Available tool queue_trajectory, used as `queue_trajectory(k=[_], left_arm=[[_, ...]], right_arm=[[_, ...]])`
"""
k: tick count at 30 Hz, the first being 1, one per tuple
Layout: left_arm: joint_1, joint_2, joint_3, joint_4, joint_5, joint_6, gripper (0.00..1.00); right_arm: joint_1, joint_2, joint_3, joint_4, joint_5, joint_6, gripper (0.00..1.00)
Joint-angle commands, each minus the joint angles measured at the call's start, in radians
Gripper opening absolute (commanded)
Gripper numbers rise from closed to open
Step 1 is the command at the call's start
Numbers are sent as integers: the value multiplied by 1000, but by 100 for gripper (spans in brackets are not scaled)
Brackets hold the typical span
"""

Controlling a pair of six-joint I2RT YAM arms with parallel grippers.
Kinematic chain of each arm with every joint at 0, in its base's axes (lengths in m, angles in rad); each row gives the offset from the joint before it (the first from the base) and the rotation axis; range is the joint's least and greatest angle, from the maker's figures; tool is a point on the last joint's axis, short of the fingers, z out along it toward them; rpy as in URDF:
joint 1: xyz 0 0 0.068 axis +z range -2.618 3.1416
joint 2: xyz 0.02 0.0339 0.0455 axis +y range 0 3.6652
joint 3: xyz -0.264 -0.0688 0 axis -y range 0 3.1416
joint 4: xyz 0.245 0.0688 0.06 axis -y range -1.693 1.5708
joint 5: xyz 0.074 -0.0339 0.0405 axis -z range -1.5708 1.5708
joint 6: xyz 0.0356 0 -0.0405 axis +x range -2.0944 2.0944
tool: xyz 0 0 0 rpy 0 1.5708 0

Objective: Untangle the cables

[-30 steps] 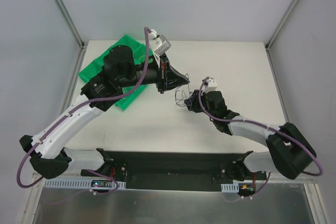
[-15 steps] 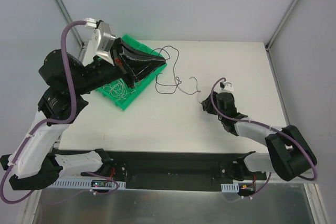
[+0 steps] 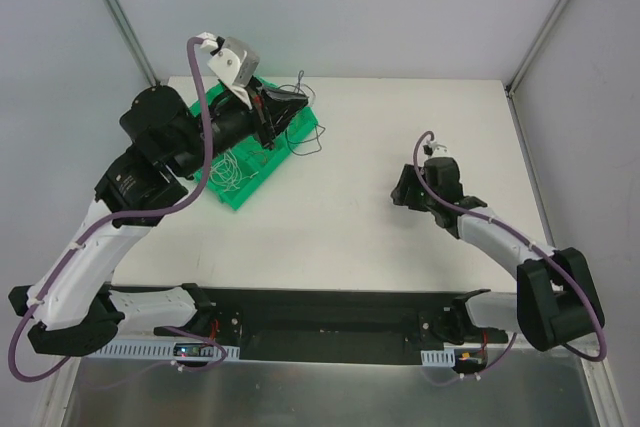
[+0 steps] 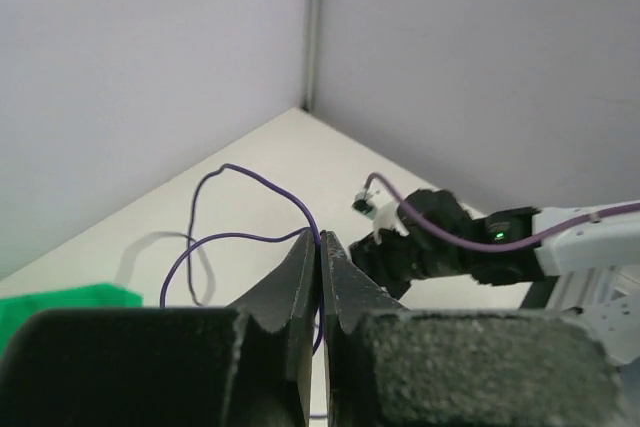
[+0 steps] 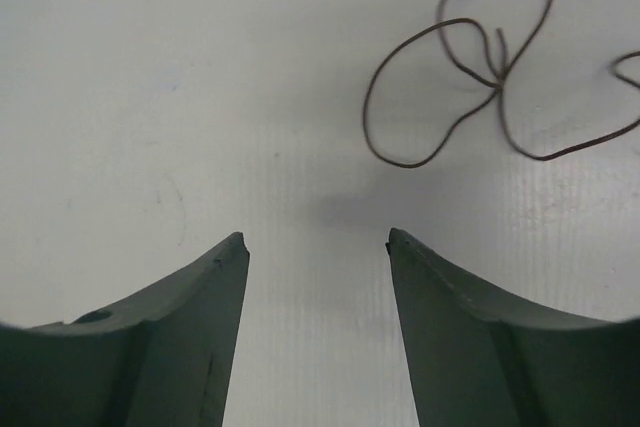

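We are pinching a thin purple cable (image 4: 255, 179) in our closed left gripper (image 4: 321, 242) over the green plastic tray (image 3: 232, 201), probably about to drop it there. Our right gripper (image 5: 315, 247) is hovering open over the bare table.

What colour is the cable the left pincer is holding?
Purple. The cable shows best in the left wrist view, clamped in the left pincer.
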Motion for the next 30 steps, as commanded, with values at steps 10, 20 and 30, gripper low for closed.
queue_trajectory(k=[10, 20, 30], left_arm=[[330, -12, -175, -175, -257, -3, 0], [694, 103, -144, -215, -259, -198, 0], [928, 321, -109, -190, -216, -296, 0]], right_arm=[[17, -186, -44, -94, -269, -175, 69], [17, -223, -64, -86, -243, -172, 69], [15, -273, -64, -105, -248, -170, 70]])
